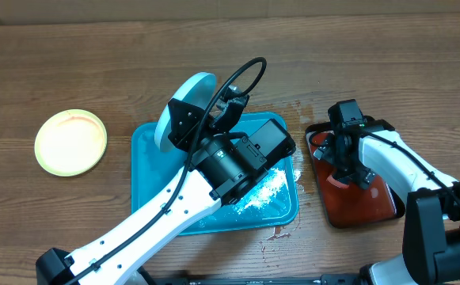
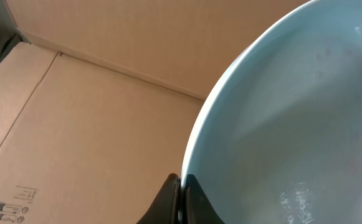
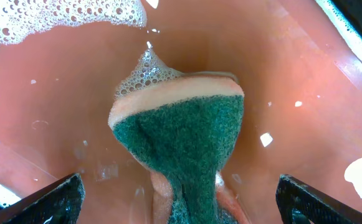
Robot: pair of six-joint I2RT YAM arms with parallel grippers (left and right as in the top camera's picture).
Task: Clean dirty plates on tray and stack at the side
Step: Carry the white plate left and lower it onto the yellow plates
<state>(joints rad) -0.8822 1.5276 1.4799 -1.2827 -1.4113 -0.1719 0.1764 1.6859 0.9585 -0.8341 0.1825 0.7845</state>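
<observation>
Overhead view, left to right. A yellow-green plate (image 1: 71,142) lies flat on the bare wood-grain tabletop (image 1: 39,71), well apart from the turquoise tray (image 1: 146,170); its face is pale and no red smear shows on it.

The tray sits at the centre of the table. White suds (image 1: 265,188) are spread over its right half, and a few wet spots mark the wood beside its right rim.

The left arm crosses the tray from the near left. The left gripper (image 1: 186,127) holds the pale blue plate (image 1: 194,89) steeply tilted over the tray's far left corner. In the left wrist view the plate's inner face is pale blue-white, wet and glossy, with small bubbles near the lower edge. No sauce can be made out on the part shown. The two fingertips (image 2: 168,202) are closed tight on the plate's rim, with cardboard (image 2: 93,137) behind.

To the right, just beside the turquoise tray, stands a smaller black tray (image 1: 394,212) with a red inner surface. The right gripper (image 1: 342,162) points down into it. In the right wrist view a sponge (image 3: 181,143), green scouring face towards the camera and foam at its top, stands crumpled in soapy red liquid. The fingers (image 3: 56,199) are spread wide to either side of it, and neither is seen touching it.
</observation>
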